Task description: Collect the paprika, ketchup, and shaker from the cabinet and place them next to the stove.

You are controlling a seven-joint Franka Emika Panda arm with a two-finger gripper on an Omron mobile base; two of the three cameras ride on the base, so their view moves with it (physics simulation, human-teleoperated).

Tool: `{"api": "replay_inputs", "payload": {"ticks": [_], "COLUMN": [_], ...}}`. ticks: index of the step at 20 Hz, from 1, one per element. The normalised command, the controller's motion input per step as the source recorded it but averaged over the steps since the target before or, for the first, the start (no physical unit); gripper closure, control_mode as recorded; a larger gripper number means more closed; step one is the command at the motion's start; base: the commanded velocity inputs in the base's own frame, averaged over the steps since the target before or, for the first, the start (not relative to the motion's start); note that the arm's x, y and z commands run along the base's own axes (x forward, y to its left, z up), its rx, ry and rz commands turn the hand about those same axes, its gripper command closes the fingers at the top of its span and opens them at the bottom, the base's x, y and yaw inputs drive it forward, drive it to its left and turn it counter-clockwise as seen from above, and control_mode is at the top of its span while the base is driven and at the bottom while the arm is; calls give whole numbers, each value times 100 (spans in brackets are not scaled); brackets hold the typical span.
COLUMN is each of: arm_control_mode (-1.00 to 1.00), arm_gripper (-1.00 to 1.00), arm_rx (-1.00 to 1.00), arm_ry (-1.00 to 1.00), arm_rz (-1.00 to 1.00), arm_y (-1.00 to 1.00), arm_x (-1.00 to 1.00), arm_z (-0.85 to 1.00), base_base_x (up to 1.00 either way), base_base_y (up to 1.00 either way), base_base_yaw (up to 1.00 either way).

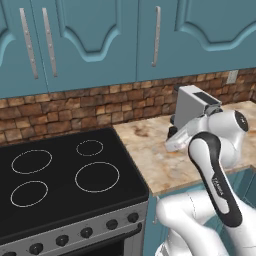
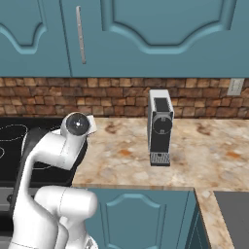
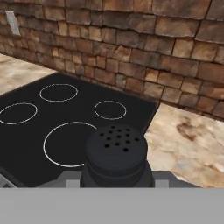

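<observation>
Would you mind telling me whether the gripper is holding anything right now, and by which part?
It appears to hold the shaker, gripped low on its body; the perforated top stands clear above the fingers.

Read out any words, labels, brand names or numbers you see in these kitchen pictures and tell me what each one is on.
None can be read.
Arm link: a small line of grey lettering, too small and blurred to read.
Shaker: plain black, holes on top, no label.
Stove: white burner rings, no writing; knobs unmarked.
Coffee machine: no legible brand.
Cabinet doors: blank.
</observation>
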Motion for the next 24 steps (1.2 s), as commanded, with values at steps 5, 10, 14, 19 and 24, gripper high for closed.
{"api": "replay_inputs", "payload": {"ticks": [5, 10, 14, 19, 24], "arm_control_mode": [-100, -100, -100, -100, -100], "arm_gripper": [100, 100, 100, 100, 100], "arm_rx": [4, 5, 4, 0, 0], "arm_ry": [-4, 0, 0, 0, 0], "arm_rz": [21, 19, 15, 6, 6], "arm_y": [0, 0, 2, 13, 21], "arm_x": [80, 80, 71, 59, 54], "arm_z": [-45, -38, -26, -20, -29], "base_base_x": [0, 0, 0, 0, 0], "base_base_y": [0, 0, 0, 0, 0], "base_base_yaw": [0, 0, 0, 0, 0]}}
